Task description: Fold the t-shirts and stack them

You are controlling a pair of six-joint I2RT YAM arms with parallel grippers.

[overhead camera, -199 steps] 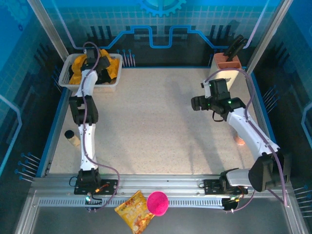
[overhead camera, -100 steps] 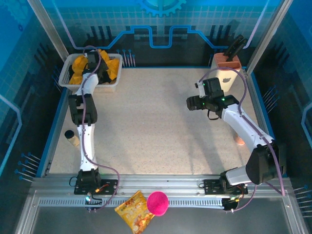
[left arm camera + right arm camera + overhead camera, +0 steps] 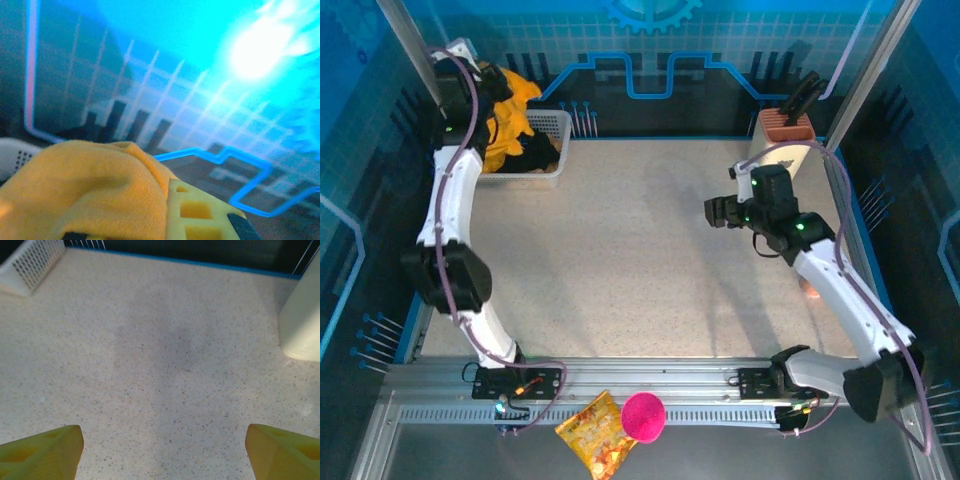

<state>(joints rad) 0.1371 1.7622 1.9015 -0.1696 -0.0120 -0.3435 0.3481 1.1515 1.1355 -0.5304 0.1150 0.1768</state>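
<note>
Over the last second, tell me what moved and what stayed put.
The left gripper, jaws shut on the mustard-orange tee, rose from the basket toward the back-left corner, pulling the tee up and partly out. The black tee stayed in the basket. The right gripper, jaws open, stayed above the table. The snack bag did not move.

My wrist camera shows the tee (image 3: 85,190) as soft, matt knit cloth. Table (image 3: 165,370) speckled, matt; basket (image 3: 31,264) perforated plastic.
</note>
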